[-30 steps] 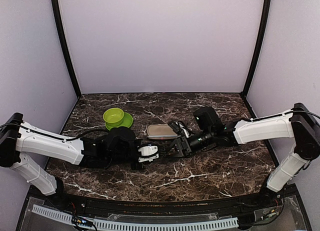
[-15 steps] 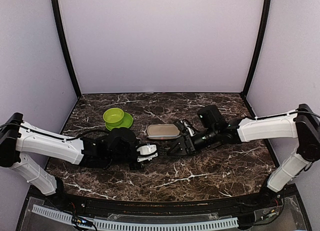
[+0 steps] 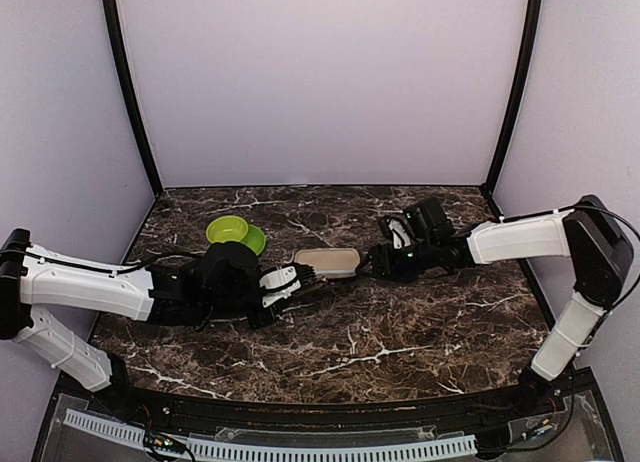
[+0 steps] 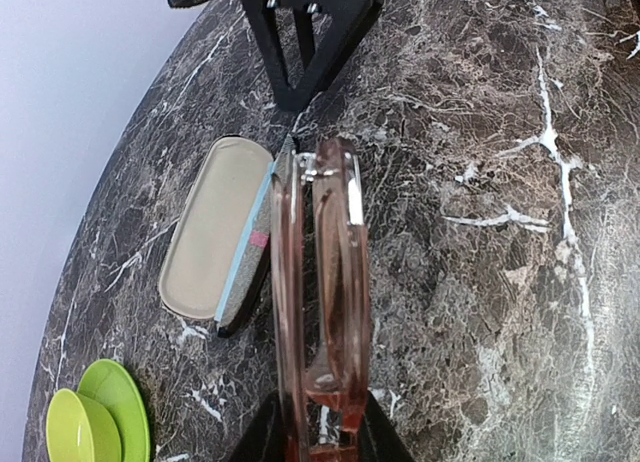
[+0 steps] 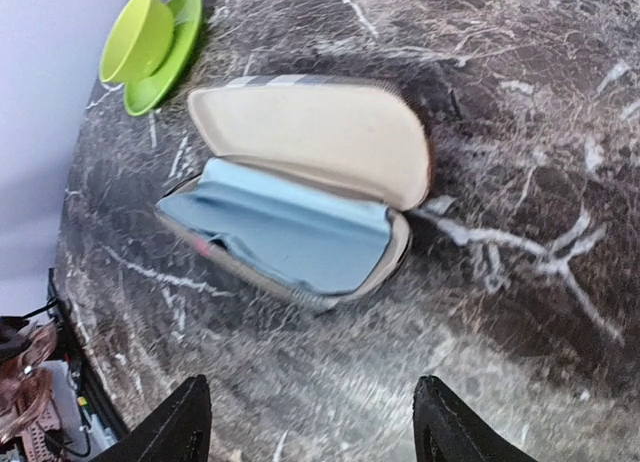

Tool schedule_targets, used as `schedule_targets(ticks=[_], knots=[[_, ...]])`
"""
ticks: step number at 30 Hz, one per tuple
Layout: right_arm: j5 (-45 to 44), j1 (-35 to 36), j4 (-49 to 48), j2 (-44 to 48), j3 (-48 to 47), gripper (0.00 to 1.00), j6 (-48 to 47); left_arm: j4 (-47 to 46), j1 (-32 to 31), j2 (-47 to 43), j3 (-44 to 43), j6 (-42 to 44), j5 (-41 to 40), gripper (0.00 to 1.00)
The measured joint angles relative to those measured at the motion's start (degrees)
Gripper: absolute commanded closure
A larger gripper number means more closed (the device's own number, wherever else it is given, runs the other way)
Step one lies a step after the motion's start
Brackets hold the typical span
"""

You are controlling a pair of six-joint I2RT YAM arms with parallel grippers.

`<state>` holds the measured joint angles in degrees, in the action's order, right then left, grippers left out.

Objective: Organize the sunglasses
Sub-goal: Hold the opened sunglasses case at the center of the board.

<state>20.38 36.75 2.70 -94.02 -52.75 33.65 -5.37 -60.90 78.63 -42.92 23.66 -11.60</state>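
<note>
Folded pink translucent sunglasses (image 4: 320,282) stick out from my left gripper (image 4: 318,427), which is shut on them at one end. Their far tip is near the front of the open glasses case (image 4: 215,232). The case (image 3: 327,261) is grey outside and beige and pale blue inside (image 5: 290,232), with its lid tipped back and nothing in it. My right gripper (image 5: 315,412) is open and holds nothing. It hovers over the bare table just short of the case's open side. In the top view the right gripper (image 3: 375,263) sits at the case's right end and the left gripper (image 3: 292,281) at its left front.
A lime green cup on a matching saucer (image 3: 236,234) stands left of the case, behind my left arm. The dark marble table (image 3: 400,332) is walled at the back and both sides.
My right gripper has drawn back to the right, away from the sunglasses, and now faces the case. My left gripper has swung the sunglasses toward the case.
</note>
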Motion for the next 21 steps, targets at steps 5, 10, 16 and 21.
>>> schedule_targets(ticks=[5,10,16,21], knots=[[-2.16,-0.74,-1.20,-8.04,-5.33,0.39,0.81,-0.04,0.09,-0.33,0.50,-0.81,0.02,0.80],[-2.19,-1.68,-2.38,-12.07,-7.26,0.43,1.62,-0.04,0.35,-0.42,0.87,-1.05,0.00,0.80],[-0.68,-1.68,-4.24,-13.16,-7.21,0.47,2.73,-0.04,1.38,-0.44,0.92,-1.99,0.24,0.80],[0.92,-1.68,-6.95,-13.16,-5.86,0.49,3.76,0.48,2.78,0.26,0.11,-3.52,0.50,0.80]])
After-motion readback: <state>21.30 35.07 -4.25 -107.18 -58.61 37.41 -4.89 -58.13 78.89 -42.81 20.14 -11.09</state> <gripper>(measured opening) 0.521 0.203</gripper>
